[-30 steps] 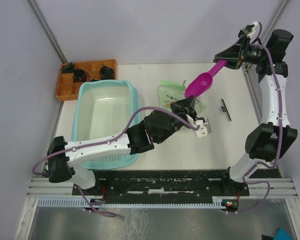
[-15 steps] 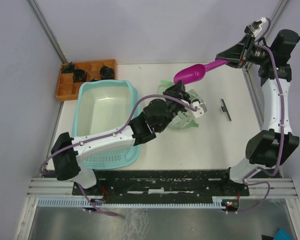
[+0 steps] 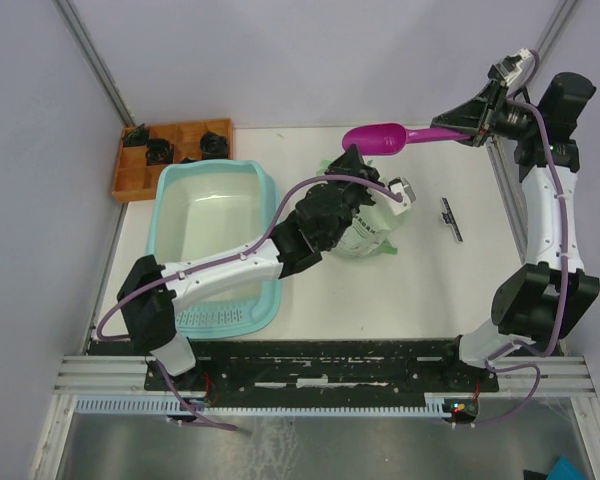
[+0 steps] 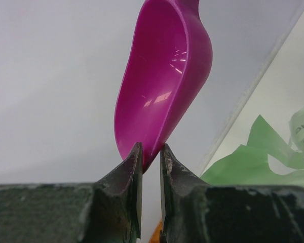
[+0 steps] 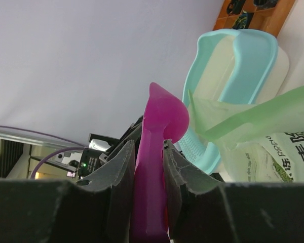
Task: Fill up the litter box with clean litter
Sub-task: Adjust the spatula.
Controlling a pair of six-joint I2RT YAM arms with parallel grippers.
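At far left, litter box [image 3: 215, 215], left hand [image 4: 151, 162] apart to its right

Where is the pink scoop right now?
Top view: the scoop is at the back, right of middle, held by the right tool, just beyond the green bag.

Light teal litter box [image 3: 212, 168] with whitish floor, magenta scoop [image 3: 372, 138], pale green-and-white printed bag [image 3: 365, 238], orange tray [image 3: 132, 182].

The white counter [image 3: 420, 290] carries the teal litter box [image 3: 220, 167] at left, an orange tray [image 3: 130, 178] behind it, a green-and-white bag [image 3: 365, 235] mid-counter, and a small black bar [image 3: 451, 218] to the right.
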